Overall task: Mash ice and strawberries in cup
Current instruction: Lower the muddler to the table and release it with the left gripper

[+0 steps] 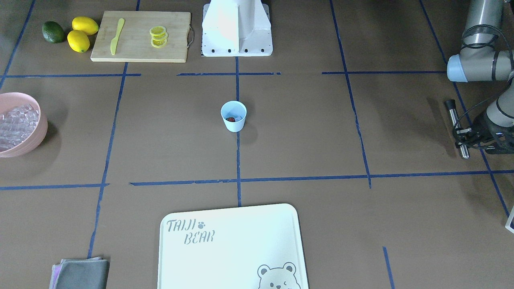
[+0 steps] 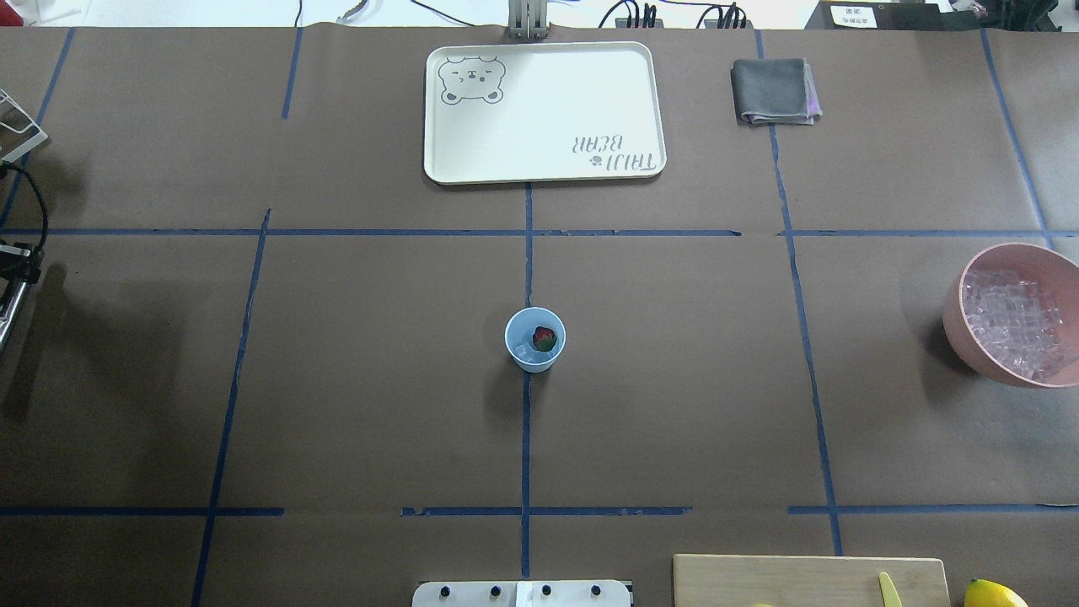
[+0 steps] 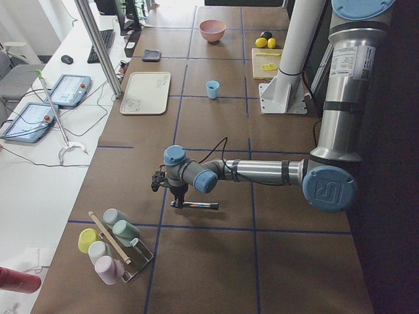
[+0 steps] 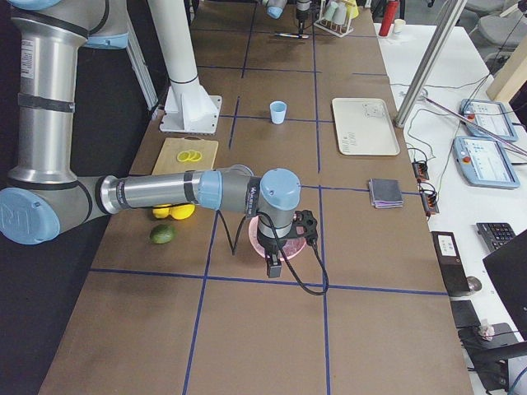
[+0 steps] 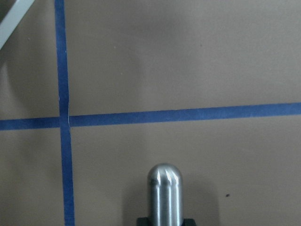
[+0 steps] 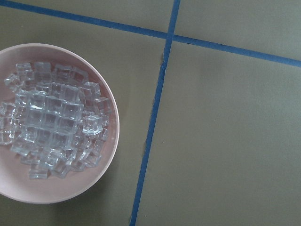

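Roughly central in the overhead view stood the cup (image 2: 534, 339), a small pale-blue tumbler, tapered, upright, mouth open. Inside it lay one bumpy red strawberry (image 2: 545, 339) close to the wall, with a few clear ice cubes (image 2: 526, 351) beside it at the bottom. Far more ice was heaped in a pink bowl (image 2: 957, 316), well apart from the cup on the robot's right.

Hard to read: the ice in the cup showed only as pale glints, so no count was possible. The right gripper (image 4: 274, 262) hung beside the pink bowl, far from the cup, and was seen only from the side camera. Its wrist view took in only bowl and cubes, so I could not tell whether the fingers were spread or closed. The left arm was cut off at the edge of the overhead view.

The left gripper (image 1: 461, 135) sat well away from the cup on the robot's left, fingers closed around a steel muddler (image 1: 453, 117) held about level. The wrist view showed only its rounded tip. Neither gripper touched the cup; strawberry and cup ice lay well apart from both.
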Controlling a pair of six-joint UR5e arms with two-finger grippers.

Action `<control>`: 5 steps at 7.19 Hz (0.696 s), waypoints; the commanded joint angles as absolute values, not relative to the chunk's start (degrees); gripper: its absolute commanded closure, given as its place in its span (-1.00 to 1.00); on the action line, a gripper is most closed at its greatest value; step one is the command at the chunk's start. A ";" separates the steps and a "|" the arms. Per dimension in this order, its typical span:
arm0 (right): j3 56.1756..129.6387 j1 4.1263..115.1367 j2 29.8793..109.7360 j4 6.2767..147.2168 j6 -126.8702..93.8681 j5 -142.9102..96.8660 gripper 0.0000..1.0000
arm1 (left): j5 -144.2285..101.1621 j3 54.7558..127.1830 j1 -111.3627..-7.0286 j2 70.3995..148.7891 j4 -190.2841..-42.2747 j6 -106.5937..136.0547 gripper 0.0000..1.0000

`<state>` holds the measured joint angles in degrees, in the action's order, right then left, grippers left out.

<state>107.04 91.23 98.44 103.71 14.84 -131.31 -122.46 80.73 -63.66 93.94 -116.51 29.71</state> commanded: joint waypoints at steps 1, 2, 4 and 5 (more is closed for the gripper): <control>107.05 91.23 98.44 103.71 14.85 -131.31 -0.98 | -122.52 80.16 -62.75 93.96 -116.81 29.71 0.95; 106.96 91.23 98.44 103.71 14.77 -131.31 -0.98 | -122.52 80.24 -62.84 93.96 -116.89 29.71 0.45; 107.05 91.23 98.44 103.71 14.77 -131.31 -0.98 | -124.00 80.51 -62.84 93.96 -117.16 29.62 -1.00; 107.14 91.23 98.44 103.71 14.59 -131.40 -0.98 | -127.32 80.68 -62.84 93.96 -117.07 29.27 -1.00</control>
